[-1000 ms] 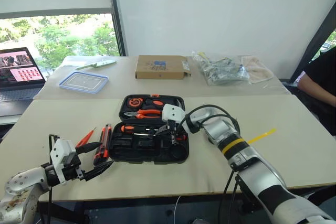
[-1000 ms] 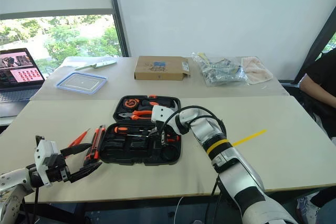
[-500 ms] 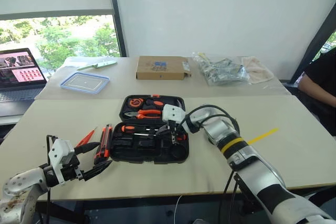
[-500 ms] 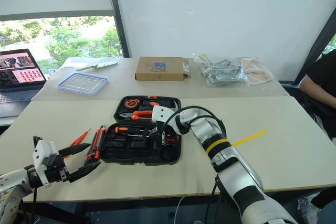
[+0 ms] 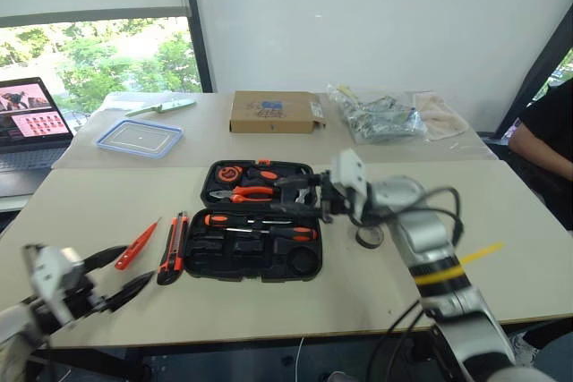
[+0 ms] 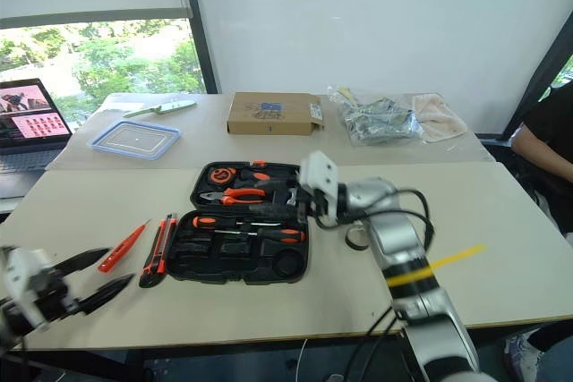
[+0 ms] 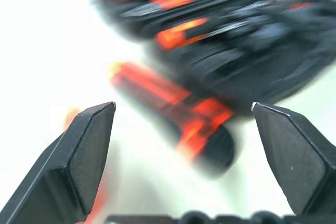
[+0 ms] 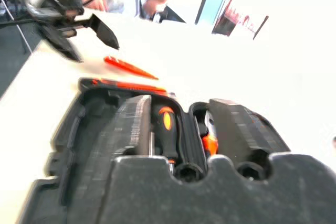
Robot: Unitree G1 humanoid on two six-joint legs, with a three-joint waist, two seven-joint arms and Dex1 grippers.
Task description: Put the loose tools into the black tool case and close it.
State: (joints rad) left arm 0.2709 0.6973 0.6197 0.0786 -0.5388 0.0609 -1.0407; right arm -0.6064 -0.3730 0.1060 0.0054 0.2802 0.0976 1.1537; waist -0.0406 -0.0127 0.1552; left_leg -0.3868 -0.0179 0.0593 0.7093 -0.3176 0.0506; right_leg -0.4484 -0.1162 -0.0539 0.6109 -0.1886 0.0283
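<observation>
Our right gripper (image 5: 309, 201) hangs over the open case (image 5: 255, 230), jaws parted and empty, two screwdrivers (image 5: 260, 225) slotted below them. Our left gripper (image 5: 116, 273) waits wide open, empty; knife (image 5: 172, 246) and slim screwdriver (image 5: 136, 245) lie just beyond its jaws, unpacked.

The left gripper (image 5: 112, 272) sits at about eight o'clock of the black tool case (image 5: 260, 221), its arm cut off by the frame edge. In the left wrist view the utility knife (image 7: 173, 111) smears into orange-black blur. A laptop (image 5: 31, 123) and a person's arm (image 5: 537, 145) are cropped at the sides.
</observation>
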